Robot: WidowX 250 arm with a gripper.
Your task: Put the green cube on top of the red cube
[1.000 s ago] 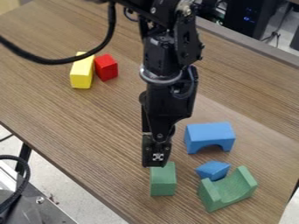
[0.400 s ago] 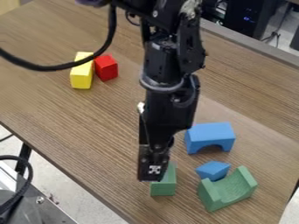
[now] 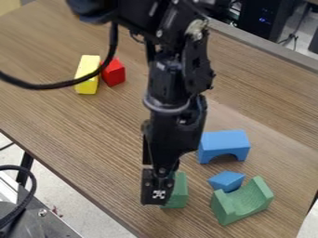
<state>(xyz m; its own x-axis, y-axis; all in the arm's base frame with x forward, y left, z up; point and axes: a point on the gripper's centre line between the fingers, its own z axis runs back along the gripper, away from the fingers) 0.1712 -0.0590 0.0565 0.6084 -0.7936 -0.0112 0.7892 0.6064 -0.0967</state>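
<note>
The green cube [image 3: 179, 197] is seated flat on the tabletop [image 3: 105, 135], below and to the left of the blue arch [image 3: 224, 143], and is partly covered by the jaws. By its look, it should be light and stiff, with little to be feared from a firm squeeze; some slip may be expected if only an edge is caught. It is best taken by two opposite side faces, around mid-height, so that its underside is left free for stacking.

The black arm [image 3: 177, 104] is let down from the top edge, its lower part hung nearly upright to the left of the blue arch, with a slight lean toward the lower left. The jaws are pointed downward at the green cube's left side as seen. They are parted wide, and nothing is held; whether anything is touched cannot be told.

The red cube [image 3: 114, 74] is placed well apart from the blue arch, up and to the left, with the yellow block [image 3: 88, 79] close beside it. A secure grip seems to be the step in hand; afterwards a clear lift and a level, centred lowering would be called for, lest the blue wedge be knocked.
</note>
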